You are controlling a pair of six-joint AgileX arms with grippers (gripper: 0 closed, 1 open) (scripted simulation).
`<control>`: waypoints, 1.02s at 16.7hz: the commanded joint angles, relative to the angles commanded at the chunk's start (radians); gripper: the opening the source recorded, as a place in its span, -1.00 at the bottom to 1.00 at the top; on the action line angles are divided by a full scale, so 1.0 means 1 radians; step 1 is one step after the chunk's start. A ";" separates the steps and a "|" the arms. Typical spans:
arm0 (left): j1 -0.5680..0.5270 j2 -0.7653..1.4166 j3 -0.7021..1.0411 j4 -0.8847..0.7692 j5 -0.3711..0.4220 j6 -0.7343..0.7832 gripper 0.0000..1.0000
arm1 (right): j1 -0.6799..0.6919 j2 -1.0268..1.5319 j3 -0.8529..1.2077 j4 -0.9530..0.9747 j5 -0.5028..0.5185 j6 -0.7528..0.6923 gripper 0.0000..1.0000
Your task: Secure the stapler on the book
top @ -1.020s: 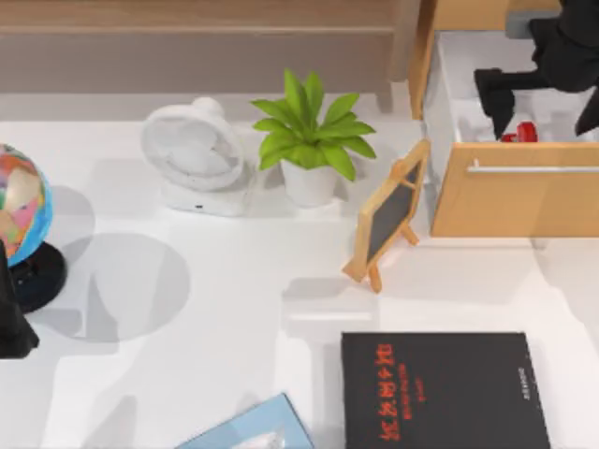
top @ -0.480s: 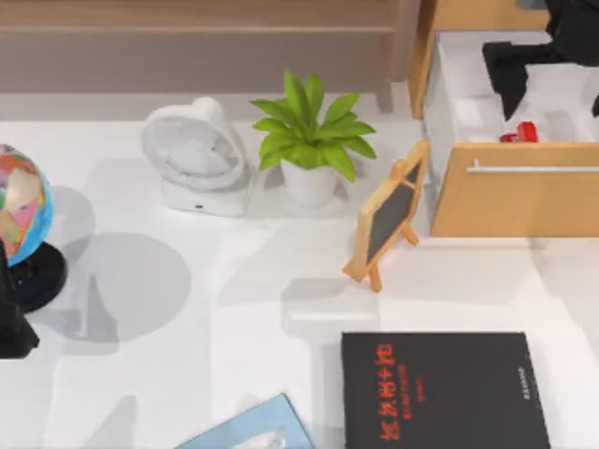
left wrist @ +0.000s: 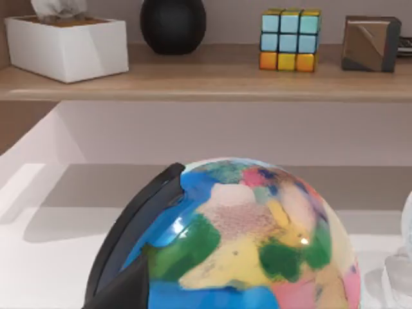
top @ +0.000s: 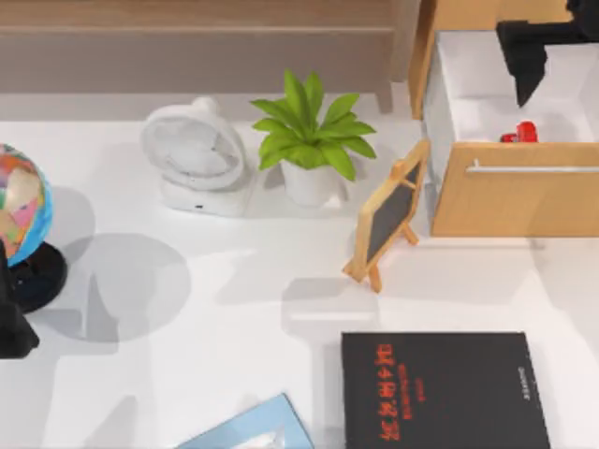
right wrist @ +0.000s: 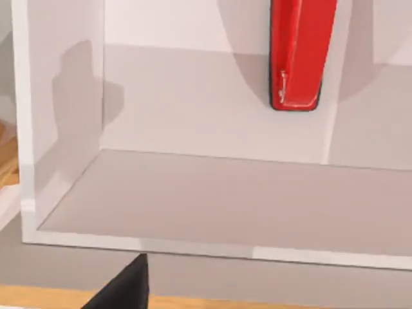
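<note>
The red stapler (top: 518,133) lies inside the open white drawer (top: 449,84) at the back right, close behind the wooden drawer front (top: 515,192). In the right wrist view the stapler (right wrist: 299,51) rests on the drawer floor, with nothing touching it. My right gripper (top: 562,82) hovers over the drawer's far side, behind the stapler, open and holding nothing; one black fingertip (right wrist: 122,291) shows. The black book (top: 440,388) with red characters lies flat at the table's front right. My left gripper (top: 13,323) is parked at the far left edge.
A globe (top: 19,201) stands beside the left arm, close in the left wrist view as the globe (left wrist: 244,238). A white fan (top: 192,150), a potted plant (top: 309,131) and a small easel chalkboard (top: 388,213) stand to the left of the drawer. A light blue flat object (top: 248,430) lies at the front.
My right gripper has drawn back from above the stapler toward the top right corner. The stapler stays in the drawer. The left arm has not moved.
</note>
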 joint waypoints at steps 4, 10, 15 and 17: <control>0.000 0.000 0.000 0.000 0.000 0.000 1.00 | -0.025 0.081 -0.052 0.129 0.004 -0.023 1.00; 0.000 0.000 0.000 0.000 0.000 0.000 1.00 | -0.033 0.239 -0.121 0.349 0.009 -0.040 1.00; 0.000 0.000 0.000 0.000 0.000 0.000 1.00 | -0.038 0.270 -0.119 0.382 0.008 -0.036 1.00; 0.000 0.000 0.000 0.000 0.000 0.000 1.00 | -0.038 0.270 -0.119 0.382 0.008 -0.036 1.00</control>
